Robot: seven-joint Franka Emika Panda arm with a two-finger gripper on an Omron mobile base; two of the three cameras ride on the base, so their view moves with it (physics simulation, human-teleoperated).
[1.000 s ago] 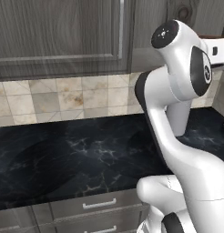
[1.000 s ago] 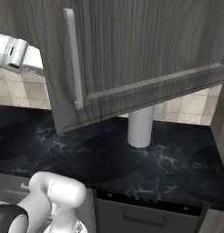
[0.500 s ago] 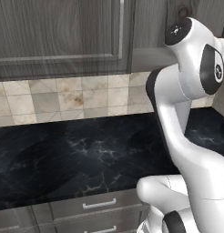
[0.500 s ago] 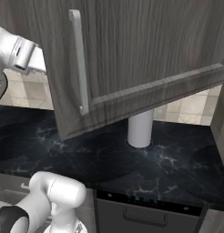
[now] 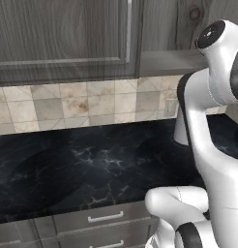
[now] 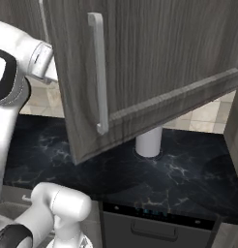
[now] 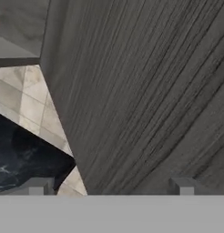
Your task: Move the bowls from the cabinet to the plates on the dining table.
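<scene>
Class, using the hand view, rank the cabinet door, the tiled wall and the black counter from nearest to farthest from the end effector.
1. Cabinet door: straight ahead of the open end effector, across the middle and right.
2. Tiled wall: left, past the door's edge.
3. Black counter: lower left, below the tiles, probably farthest.

A rendered home kitchen — grey wood-grain wall cabinet [image 6: 155, 68] with a pale bar handle [image 6: 98, 77], beige tile backsplash [image 5: 87, 104], black veined marble countertop [image 5: 82, 167], and low drawers [image 5: 99, 220] beneath — plus an appliance front [image 6: 155, 230].
</scene>
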